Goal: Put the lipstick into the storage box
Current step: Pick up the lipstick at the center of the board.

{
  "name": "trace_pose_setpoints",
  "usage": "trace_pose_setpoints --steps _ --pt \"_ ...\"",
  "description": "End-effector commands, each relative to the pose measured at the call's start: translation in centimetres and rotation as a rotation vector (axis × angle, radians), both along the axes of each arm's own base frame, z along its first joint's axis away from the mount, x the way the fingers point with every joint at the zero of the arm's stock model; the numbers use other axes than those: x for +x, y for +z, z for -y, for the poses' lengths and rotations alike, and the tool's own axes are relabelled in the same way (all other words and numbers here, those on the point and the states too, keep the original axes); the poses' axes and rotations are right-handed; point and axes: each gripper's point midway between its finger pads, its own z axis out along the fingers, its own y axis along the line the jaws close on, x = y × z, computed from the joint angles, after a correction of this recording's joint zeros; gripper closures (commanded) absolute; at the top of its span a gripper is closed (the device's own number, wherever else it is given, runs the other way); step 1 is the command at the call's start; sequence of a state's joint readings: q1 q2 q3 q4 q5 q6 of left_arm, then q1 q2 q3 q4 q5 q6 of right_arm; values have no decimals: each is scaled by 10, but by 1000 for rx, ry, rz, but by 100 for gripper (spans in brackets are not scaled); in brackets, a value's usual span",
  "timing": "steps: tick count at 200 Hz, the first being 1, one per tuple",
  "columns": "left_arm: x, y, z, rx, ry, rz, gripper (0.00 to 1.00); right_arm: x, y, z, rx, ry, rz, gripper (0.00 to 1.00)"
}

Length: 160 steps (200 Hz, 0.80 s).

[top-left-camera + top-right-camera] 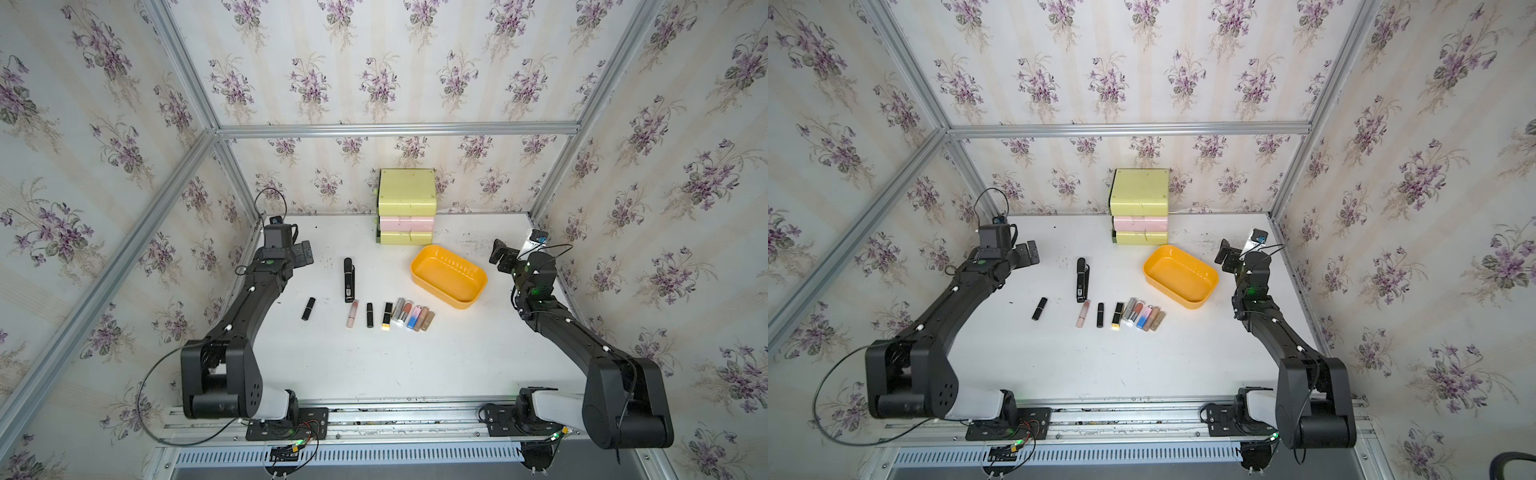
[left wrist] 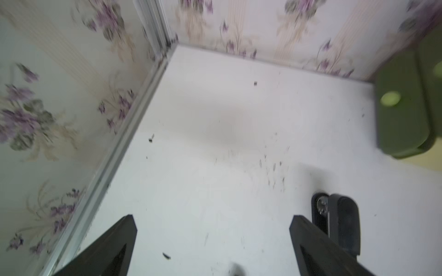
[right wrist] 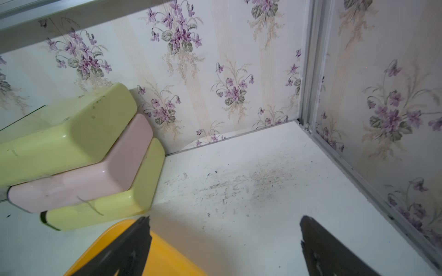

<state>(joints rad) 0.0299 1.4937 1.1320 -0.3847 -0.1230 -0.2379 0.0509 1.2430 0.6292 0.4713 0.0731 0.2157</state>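
In both top views the orange-yellow storage box (image 1: 448, 275) sits on the white table (image 1: 374, 361), right of centre, just in front of the stacked drawer unit (image 1: 406, 199). The lipsticks (image 1: 352, 313) lie in a row on the table, left of the box and nearer. The left tool (image 2: 212, 221) at far left and the right tool (image 3: 224, 219) at far right both gape wide, gripping nothing.

A stacked plastic drawer unit (image 1: 406, 208), pale yellow over pink over yellow, stands against the floral-papered back wall (image 1: 316, 183), ahead and left of the right gripper (image 3: 224, 218). A long black clip-like bar (image 1: 348, 279) lies flat on the white tabletop (image 1: 374, 365), near the left gripper (image 2: 212, 216), to its right.
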Motion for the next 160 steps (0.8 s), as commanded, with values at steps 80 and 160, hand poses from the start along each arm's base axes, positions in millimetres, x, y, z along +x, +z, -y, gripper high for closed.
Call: trace_pose_setpoints --steps 80,160 --pt "-74 -101 -10 -294 23 -623 0 -37 51 -46 81 164 21 0" --pt "-64 -166 -43 -476 13 -699 1 -59 87 -38 68 143 143 0"
